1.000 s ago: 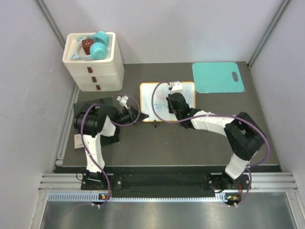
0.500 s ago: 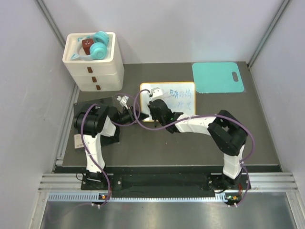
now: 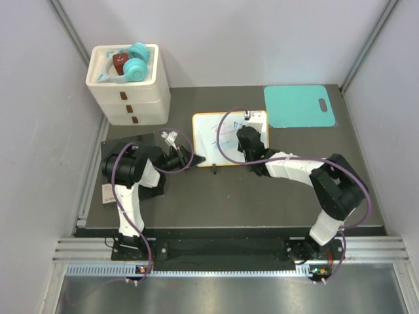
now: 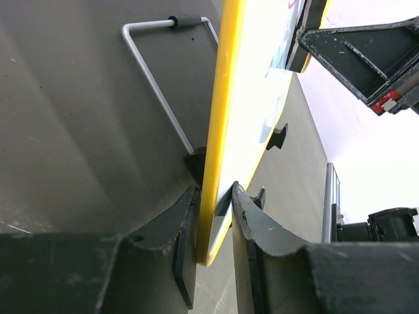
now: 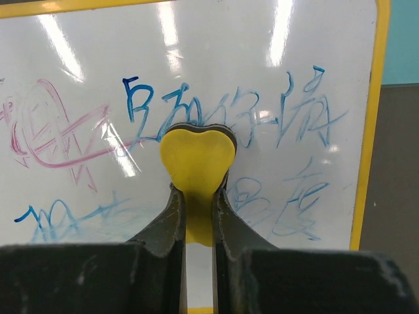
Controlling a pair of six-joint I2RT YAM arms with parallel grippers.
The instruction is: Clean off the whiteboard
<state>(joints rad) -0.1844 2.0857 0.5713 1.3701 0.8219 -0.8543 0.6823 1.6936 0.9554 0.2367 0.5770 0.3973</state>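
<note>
Dark grey matte tabletop (image 3: pixel 216 196) filling the middle of the overhead view, boxed in by pale smooth walls (image 3: pixel 33 98) at left, right and top. Widest bare stretch along the lower half, between the board and the arm bases; narrower strip at far right under the teal mat.

White drawer unit (image 3: pixel 141 104) at upper left: blocky, rounded corners, small brown pulls, teal objects heaped in its top tray. Near the board's upper left corner but not touching it.

Teal mat (image 3: pixel 299 106) at upper right: flat, thin, with a handle slot, its left edge just beside the board's upper right corner.

Whiteboard (image 3: pixel 209 134) at centre, just above the middle of the frame: glossy white face, thin orange-yellow frame, rounded corners, smeared with blue and pink scribbles (image 5: pixel 222 118).

Left gripper (image 4: pixel 215 196) pinched narrow on the board's yellow lower-left edge, one dark finger on each face.

Right gripper (image 5: pixel 198 196) over the board's right half, closed tight around a yellow heart-shaped eraser (image 5: pixel 198 157) set against the blue writing.

Thin bent wire stand (image 4: pixel 154 78) behind the board, black sleeve at its corner.
</note>
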